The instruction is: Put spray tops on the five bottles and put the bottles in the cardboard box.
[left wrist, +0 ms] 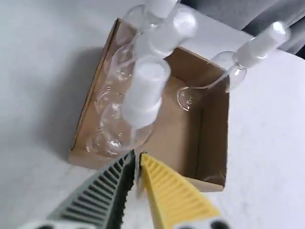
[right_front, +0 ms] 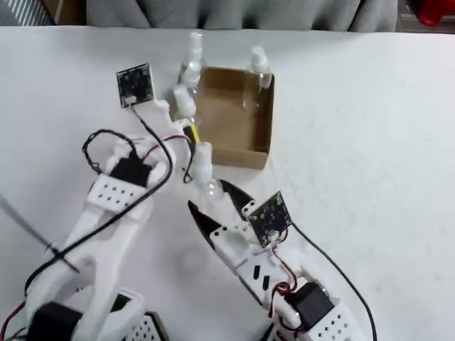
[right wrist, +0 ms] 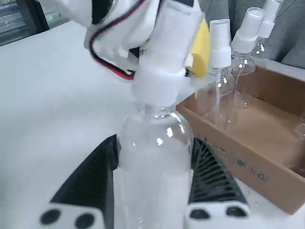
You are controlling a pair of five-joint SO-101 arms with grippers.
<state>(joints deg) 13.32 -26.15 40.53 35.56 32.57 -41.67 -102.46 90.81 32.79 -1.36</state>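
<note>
bottle (right wrist: 152, 167) clenched in right end effector (right wrist: 153, 143); left end effector (left wrist: 137, 157) seemingly closed beside its spray top (right wrist: 167, 57).

Pretty bright, even light all round, the white table (right_front: 370, 142) almost washes out from above. Soft shadow falls beside the cardboard box (left wrist: 209, 143), and little glints sit on the clear bottle (right wrist: 152, 162).

Small print on cardboard box (right wrist: 248, 168), illegible.
</note>
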